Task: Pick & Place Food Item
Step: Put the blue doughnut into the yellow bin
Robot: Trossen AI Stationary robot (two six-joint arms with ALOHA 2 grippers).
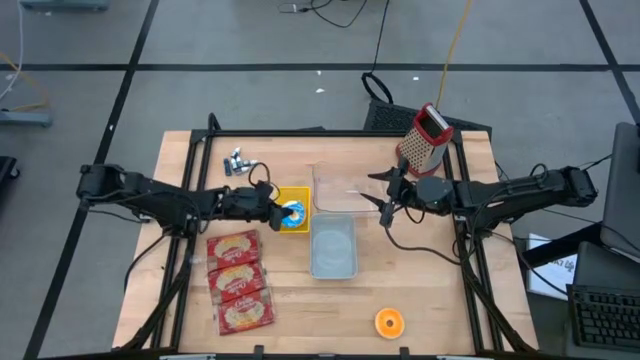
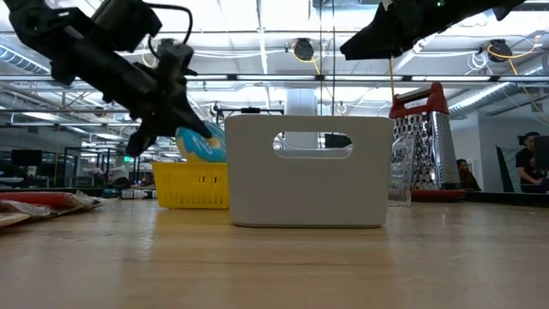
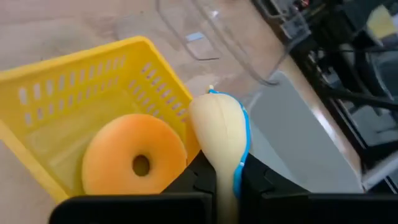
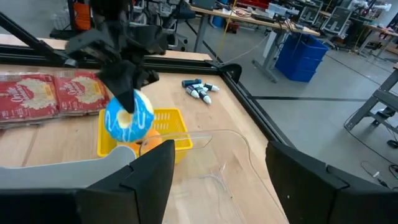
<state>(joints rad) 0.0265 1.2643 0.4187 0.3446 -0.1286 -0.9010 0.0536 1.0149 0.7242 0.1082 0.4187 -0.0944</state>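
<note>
The left claw (image 1: 278, 209) grips a blue-iced doughnut (image 4: 129, 117) over the yellow basket (image 1: 296, 196), apparently not touching it; the right claw (image 1: 385, 196) hangs open above the clear container (image 1: 338, 187).

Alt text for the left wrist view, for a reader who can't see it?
The left pincer is shut on a blue-iced doughnut, seen edge-on, beside a yellow basket that holds an orange doughnut. A clear plastic container and a grey bin lie beyond on the wooden table.
</note>
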